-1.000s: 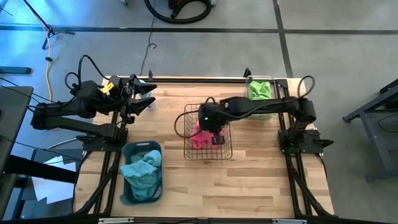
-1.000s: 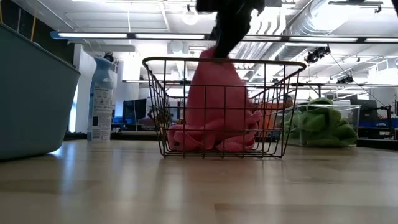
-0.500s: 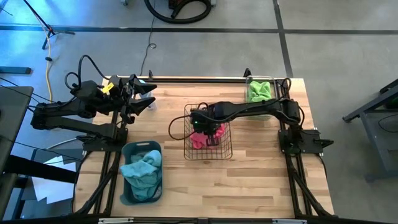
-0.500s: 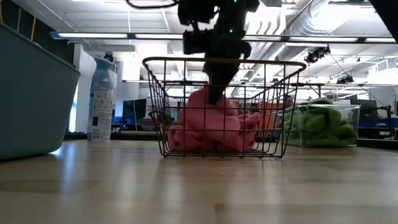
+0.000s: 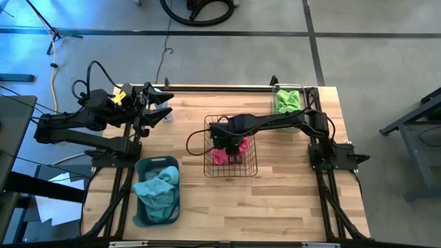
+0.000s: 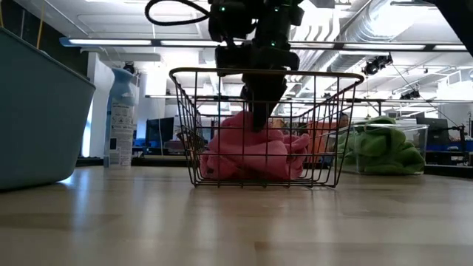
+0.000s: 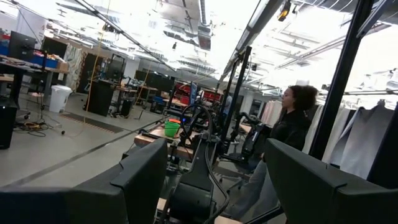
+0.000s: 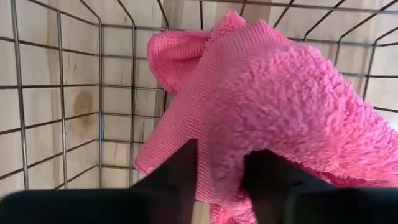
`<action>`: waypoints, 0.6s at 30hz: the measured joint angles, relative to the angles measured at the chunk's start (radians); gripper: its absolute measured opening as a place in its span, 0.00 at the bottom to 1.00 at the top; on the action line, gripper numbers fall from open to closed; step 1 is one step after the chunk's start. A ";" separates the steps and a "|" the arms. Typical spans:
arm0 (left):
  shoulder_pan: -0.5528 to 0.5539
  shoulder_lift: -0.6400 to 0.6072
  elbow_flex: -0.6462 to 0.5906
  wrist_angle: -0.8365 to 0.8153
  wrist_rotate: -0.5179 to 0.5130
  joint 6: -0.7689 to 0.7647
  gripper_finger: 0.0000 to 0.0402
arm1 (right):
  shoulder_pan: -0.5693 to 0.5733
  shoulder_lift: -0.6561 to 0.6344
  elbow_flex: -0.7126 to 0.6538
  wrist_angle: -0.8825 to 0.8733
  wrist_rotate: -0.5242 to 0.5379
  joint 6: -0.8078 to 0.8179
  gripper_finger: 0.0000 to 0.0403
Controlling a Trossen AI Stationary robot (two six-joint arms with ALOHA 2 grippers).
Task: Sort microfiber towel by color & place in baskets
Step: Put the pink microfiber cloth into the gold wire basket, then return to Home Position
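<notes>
Right gripper (image 6: 259,122) fingers seemingly buried in pink towel (image 6: 251,151)

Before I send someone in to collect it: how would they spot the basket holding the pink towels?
On the wooden table, look to the middle, between the grey-blue tub of teal towels and the clear bin of green ones. The wire basket stands there with the right gripper reaching down into it onto the pink towels. It alone is open wire mesh you can see through.
</notes>
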 joint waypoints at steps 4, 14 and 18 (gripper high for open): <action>0.000 0.000 0.000 0.000 0.000 0.001 0.64 | 0.000 -0.016 0.022 -0.031 0.010 -0.020 0.44; 0.000 0.000 0.000 -0.003 0.000 0.010 0.64 | -0.016 -0.023 0.242 -0.296 0.049 -0.070 0.61; 0.000 0.000 0.000 -0.005 0.000 0.028 0.64 | -0.021 -0.023 0.323 -0.388 0.040 -0.086 0.61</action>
